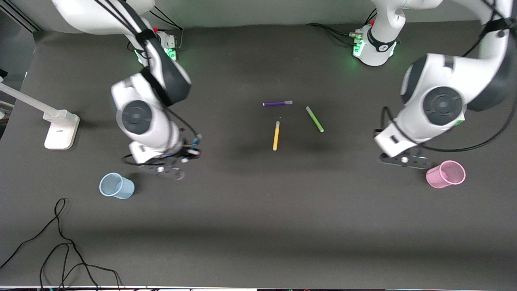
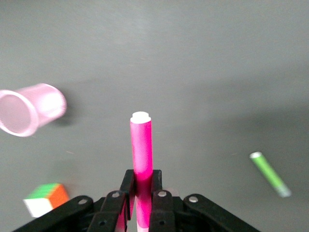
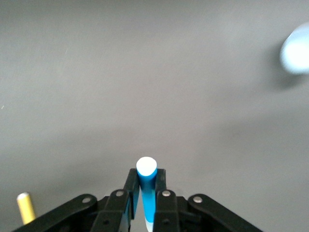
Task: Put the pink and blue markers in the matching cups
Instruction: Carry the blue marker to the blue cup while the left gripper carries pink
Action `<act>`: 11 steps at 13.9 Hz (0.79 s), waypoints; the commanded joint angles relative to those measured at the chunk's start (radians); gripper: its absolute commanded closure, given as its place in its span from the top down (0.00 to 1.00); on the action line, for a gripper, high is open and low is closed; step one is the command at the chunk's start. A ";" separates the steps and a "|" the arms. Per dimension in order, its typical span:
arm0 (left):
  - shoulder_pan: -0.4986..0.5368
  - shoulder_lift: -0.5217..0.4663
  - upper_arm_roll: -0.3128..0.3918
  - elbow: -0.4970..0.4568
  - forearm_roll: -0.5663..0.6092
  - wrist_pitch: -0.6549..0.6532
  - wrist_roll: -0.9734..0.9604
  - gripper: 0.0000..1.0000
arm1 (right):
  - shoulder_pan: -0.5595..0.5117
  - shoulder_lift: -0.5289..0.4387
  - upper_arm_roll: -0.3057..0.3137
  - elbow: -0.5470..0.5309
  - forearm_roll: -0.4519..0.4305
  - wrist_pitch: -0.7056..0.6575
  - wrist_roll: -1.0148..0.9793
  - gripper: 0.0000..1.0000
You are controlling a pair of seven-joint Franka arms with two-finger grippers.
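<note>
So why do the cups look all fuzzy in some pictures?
Motion blur, probably. In the left wrist view the translucent pink plastic cup is smeared, while the magenta-pink marker in the left gripper stays sharp. In the right wrist view the pale blue plastic cup is a soft blob. In the front view both cups look crisp.

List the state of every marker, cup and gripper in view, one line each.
pink marker: clamped in left gripper, off the table.
blue marker: clamped in right gripper.
pink cup: upright, beside left gripper.
blue cup: upright, no marker inside.
purple marker, yellow marker, green marker: lying flat mid-table.
</note>
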 commanded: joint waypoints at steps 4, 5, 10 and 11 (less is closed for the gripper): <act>0.289 -0.015 -0.010 -0.012 0.027 0.156 0.627 0.00 | 0.005 -0.155 -0.279 -0.147 -0.042 0.148 -0.468 0.00; 0.322 -0.016 -0.010 -0.038 0.022 0.208 0.703 0.00 | 0.005 -0.169 -0.305 -0.186 -0.084 0.216 -0.495 0.00; 0.487 0.008 -0.010 -0.193 -0.337 0.537 1.189 0.00 | 0.005 -0.160 -0.423 -0.376 -0.214 0.635 -0.604 0.00; 0.509 0.030 -0.009 -0.200 -0.399 0.568 1.309 0.00 | 0.004 -0.148 -0.424 -0.399 -0.214 0.703 -0.606 0.00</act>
